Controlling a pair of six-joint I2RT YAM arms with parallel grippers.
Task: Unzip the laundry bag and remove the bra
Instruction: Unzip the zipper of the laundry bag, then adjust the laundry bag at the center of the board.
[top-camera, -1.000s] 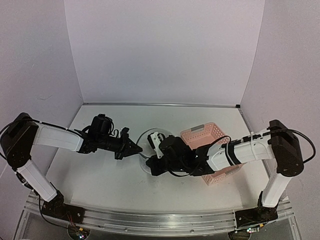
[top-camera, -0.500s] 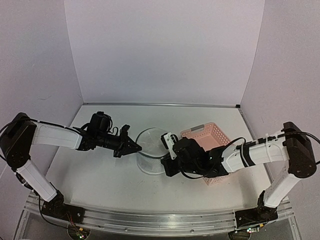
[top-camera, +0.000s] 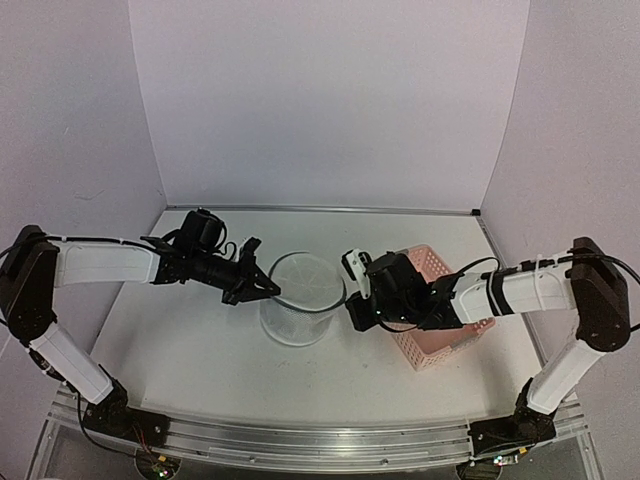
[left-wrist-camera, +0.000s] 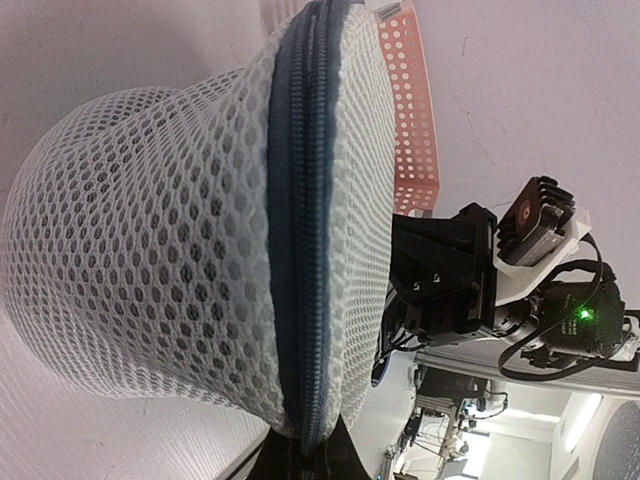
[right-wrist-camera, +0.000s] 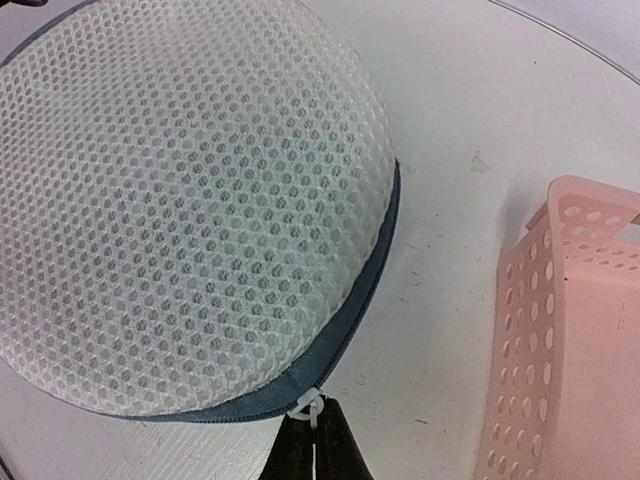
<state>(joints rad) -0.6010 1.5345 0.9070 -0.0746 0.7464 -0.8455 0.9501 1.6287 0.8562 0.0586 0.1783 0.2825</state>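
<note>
The laundry bag (top-camera: 300, 305) is a white mesh cylinder with a dark zipper rim, held stretched between both grippers above the table. My left gripper (top-camera: 266, 291) is shut on the bag's left zipper rim. In the left wrist view the rim (left-wrist-camera: 300, 250) runs straight into the closed jaws (left-wrist-camera: 305, 450). My right gripper (top-camera: 351, 303) is shut on the white zipper pull (right-wrist-camera: 308, 405) at the bag's right edge, and its jaws (right-wrist-camera: 315, 445) are closed in the right wrist view. The zipper looks closed. The bra is hidden, with only greyish shade behind the mesh (right-wrist-camera: 180, 200).
A pink perforated basket (top-camera: 440, 300) stands on the table under and behind my right arm. It also shows in the right wrist view (right-wrist-camera: 570, 330) and the left wrist view (left-wrist-camera: 405, 110). White walls enclose the table at the back and on both sides.
The bag was already an upright cylinder held between the grippers. My left gripper rose a little. My right gripper moved right, away from the left.
</note>
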